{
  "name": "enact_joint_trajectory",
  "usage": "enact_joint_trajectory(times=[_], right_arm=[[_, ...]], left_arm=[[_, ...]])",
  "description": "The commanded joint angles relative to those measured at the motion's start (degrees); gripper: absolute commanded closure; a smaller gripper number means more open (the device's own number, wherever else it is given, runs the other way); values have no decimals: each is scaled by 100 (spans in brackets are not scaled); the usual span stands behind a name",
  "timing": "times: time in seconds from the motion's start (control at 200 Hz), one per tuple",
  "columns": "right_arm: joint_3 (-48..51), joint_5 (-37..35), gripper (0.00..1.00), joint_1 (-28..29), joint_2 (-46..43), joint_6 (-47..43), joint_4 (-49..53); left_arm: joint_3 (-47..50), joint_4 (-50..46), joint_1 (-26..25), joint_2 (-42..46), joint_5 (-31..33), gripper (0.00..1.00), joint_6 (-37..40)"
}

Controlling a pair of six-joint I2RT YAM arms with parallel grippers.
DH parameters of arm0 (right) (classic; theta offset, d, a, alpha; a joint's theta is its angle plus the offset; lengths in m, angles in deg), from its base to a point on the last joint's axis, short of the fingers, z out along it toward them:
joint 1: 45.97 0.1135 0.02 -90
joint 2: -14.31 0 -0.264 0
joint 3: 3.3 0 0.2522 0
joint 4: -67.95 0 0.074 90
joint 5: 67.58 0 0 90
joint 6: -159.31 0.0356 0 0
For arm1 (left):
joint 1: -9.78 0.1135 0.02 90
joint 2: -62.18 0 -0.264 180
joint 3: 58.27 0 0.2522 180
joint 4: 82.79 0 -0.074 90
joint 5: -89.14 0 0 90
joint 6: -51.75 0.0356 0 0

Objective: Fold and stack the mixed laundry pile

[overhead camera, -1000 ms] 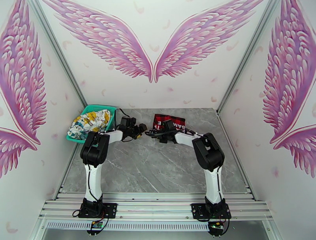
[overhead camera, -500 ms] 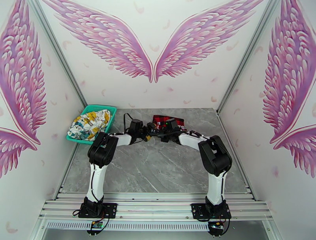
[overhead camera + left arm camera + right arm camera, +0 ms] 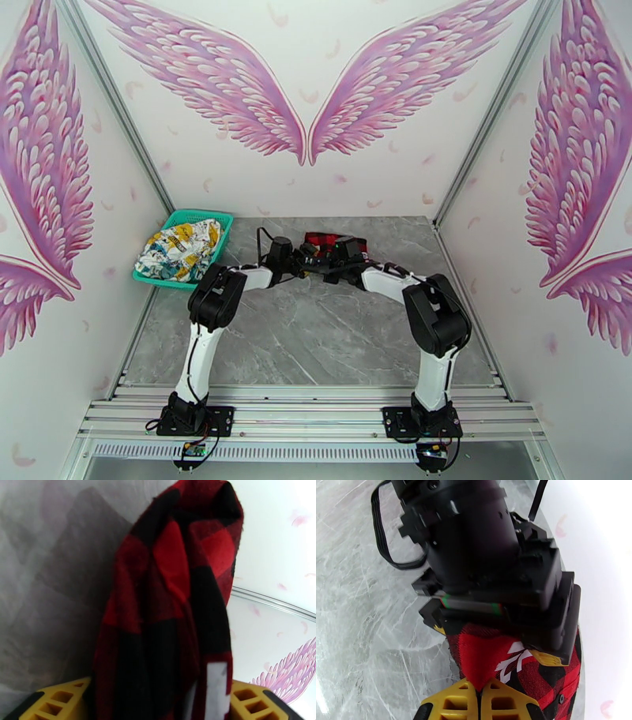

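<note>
Left gripper (image 3: 154, 705) has its yellow fingers (image 3: 55, 701) set wide apart, and a hanging fold of the plaid garment (image 3: 173, 610) fills the gap between them. The red-and-black cloth reaches both fingers, but I cannot tell whether they press on it or only straddle it. A patch of white lettering (image 3: 215, 685) shows low on the cloth, beside the finger at the lower right.

From the right wrist, the right gripper (image 3: 480, 702) has its two yellow fingers closed flat against each other, with a red corner of the plaid garment (image 3: 486, 657) pinched between their tips. White lettering (image 3: 509, 663) lies on the cloth just above them. The black body of the left gripper (image 3: 493, 638) sits directly over the same cloth, one yellow fingertip at each side of it.

In the top view both arms reach toward the far middle of the grey marble table (image 3: 316, 339). The left gripper (image 3: 304, 258) and the right gripper (image 3: 321, 264) meet nose to nose there, at the near edge of the plaid garment (image 3: 322, 238), which is bunched at the back of the table.

Well apart, at the far left edge, the white garment (image 3: 180, 245) with its yellow, teal and blue print lies crumpled in the teal mesh basket (image 3: 207, 214).
</note>
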Motion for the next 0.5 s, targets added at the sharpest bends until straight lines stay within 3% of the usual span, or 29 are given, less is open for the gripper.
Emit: enact_joint_trajectory(times=[0.0,0.06,0.125,0.185,0.345,0.495], right_arm=[[95,246,100,-12,-292,28,-94],[142,183,99,-12,-334,106,-83],[225,48,77,-8,-425,298,-68],[322,-20,66,-3,-629,533,57],[851,-101,48,-3,-1586,2141,332],[852,-424,52,-223,-2125,4947,1089]], left_arm=[[-253,-60,-53,-278,36,35,-47],[-300,-94,-39,-275,87,54,5],[-348,-201,-21,-266,112,71,125],[-419,-382,-7,-261,123,82,290],[-425,-639,25,-226,216,100,778],[-377,-583,85,-191,171,100,1448]])
